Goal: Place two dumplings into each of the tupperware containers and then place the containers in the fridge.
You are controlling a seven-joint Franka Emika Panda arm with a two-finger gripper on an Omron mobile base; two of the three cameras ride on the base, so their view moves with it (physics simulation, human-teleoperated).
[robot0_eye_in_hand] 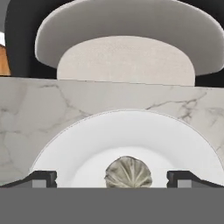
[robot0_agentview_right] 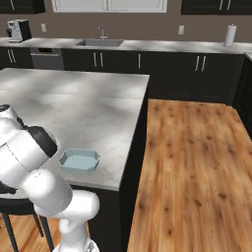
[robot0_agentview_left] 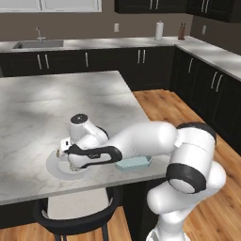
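Poised low over a pale round plate (robot0_eye_in_hand: 127,135) at the near edge of a marble island counter (robot0_agentview_left: 61,103), the robot's gripper (robot0_eye_in_hand: 111,177) brackets a single dumpling (robot0_eye_in_hand: 128,173), a small pleated beige lump sitting on the plate directly between the two dark fingertips (robot0_eye_in_hand: 41,177) in the hand view. The dumpling lies straight ahead of the hand and centred in the gap, roughly round with no clear long axis, so the coming close appears to need little more than a short descent and a squeeze. The jaws stand wide apart, with plenty of plate showing on either side of the dumpling, and they hold nothing; whether the tips already touch the plate cannot be told. From the left base view the arm reaches leftward across the counter edge, its hand (robot0_agentview_left: 66,153) over the plate (robot0_agentview_left: 56,167), while a light blue tupperware container (robot0_agentview_left: 134,163) rests just beside the forearm, nearer the counter's corner. The right base view shows that same container (robot0_agentview_right: 78,160) sitting with nothing in it close to the counter's front edge. Beyond the counter edge, in the hand view, a round stool seat (robot0_eye_in_hand: 127,57) sits below.
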